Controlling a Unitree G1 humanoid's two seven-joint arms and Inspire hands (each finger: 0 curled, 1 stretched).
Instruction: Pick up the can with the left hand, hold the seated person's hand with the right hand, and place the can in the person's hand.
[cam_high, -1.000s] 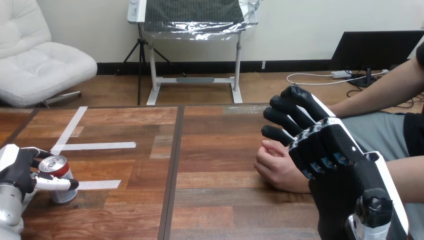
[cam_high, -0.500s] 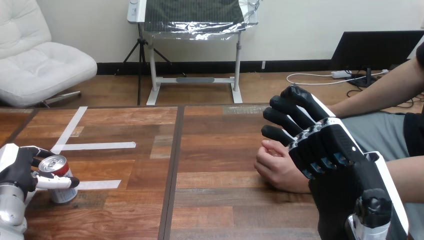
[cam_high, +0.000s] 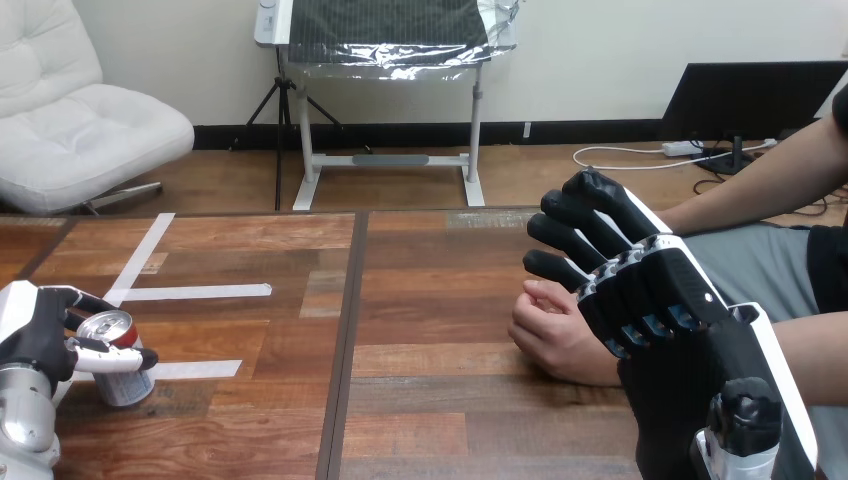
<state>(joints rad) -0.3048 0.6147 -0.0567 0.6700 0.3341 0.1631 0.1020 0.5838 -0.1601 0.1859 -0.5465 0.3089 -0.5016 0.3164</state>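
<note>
Near left, the left hand (cam_high: 38, 340) has fingers and thumb curled round the can (cam_high: 108, 328), low by the surface (cam_high: 440, 400). Near right, the right hand (cam_high: 655, 290) hovers loose-fingered, gripping nothing, beside the person's hand (cam_high: 548, 335), a loose fist. Risks: a thin grip could drop the can mid-carry, and a closed fist can't receive it.

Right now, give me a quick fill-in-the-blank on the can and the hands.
1. The left hand has its fingers curled round the ____.
2. The can is by the white tape strips at the view's ____ side.
3. The right hand, fingers straight, is raised beside the person's hand and holds ____.
Missing words: can; left; nothing.
</note>
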